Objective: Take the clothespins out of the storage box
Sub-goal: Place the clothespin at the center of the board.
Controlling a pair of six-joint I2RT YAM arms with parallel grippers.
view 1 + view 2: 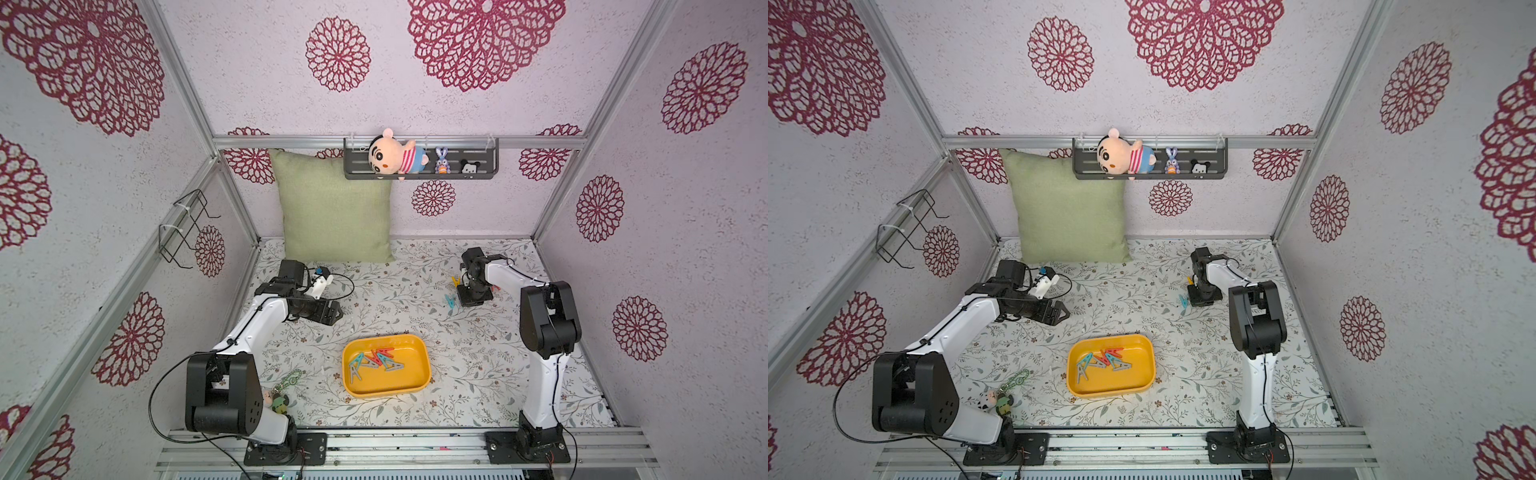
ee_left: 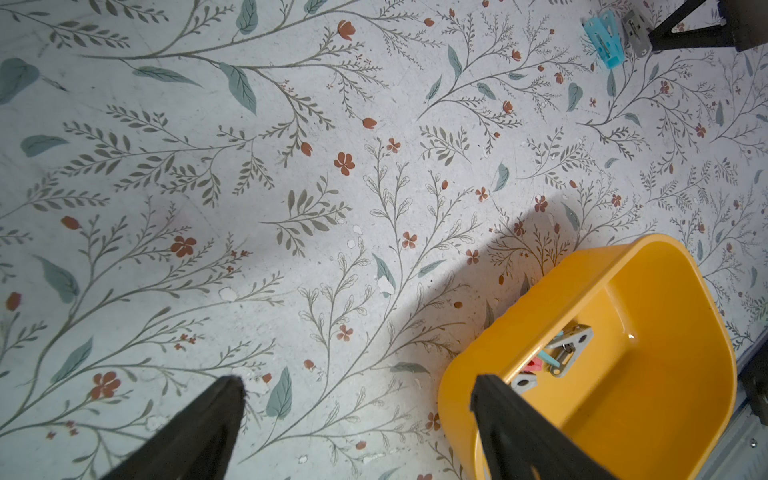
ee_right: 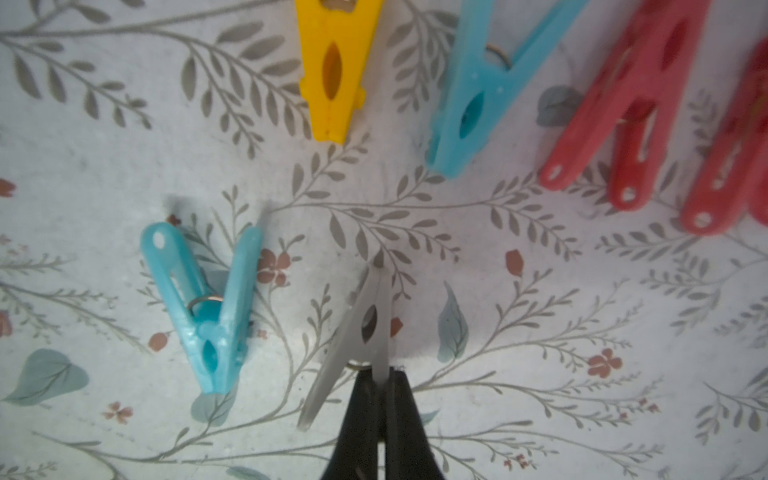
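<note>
Right gripper [image 3: 380,376] is gripping a grey clothespin [image 3: 361,328] by one leg, jaws closed on it, with a teal clothespin [image 3: 208,316] lying just beside. Left gripper [image 2: 357,382] is hanging open — the yellow storage box [image 2: 665,291], holding several clothespins [image 2: 569,345], sitting near one fingertip.

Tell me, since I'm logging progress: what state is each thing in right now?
left gripper: open, empty.
right gripper: shut on one leg of the grey clothespin.
grey clothespin: held, out of the box.
box: upright on the table, not empty.
clothespins in the box: loose heap, ungripped.
clothespins on the table: out, lying loose.
</note>
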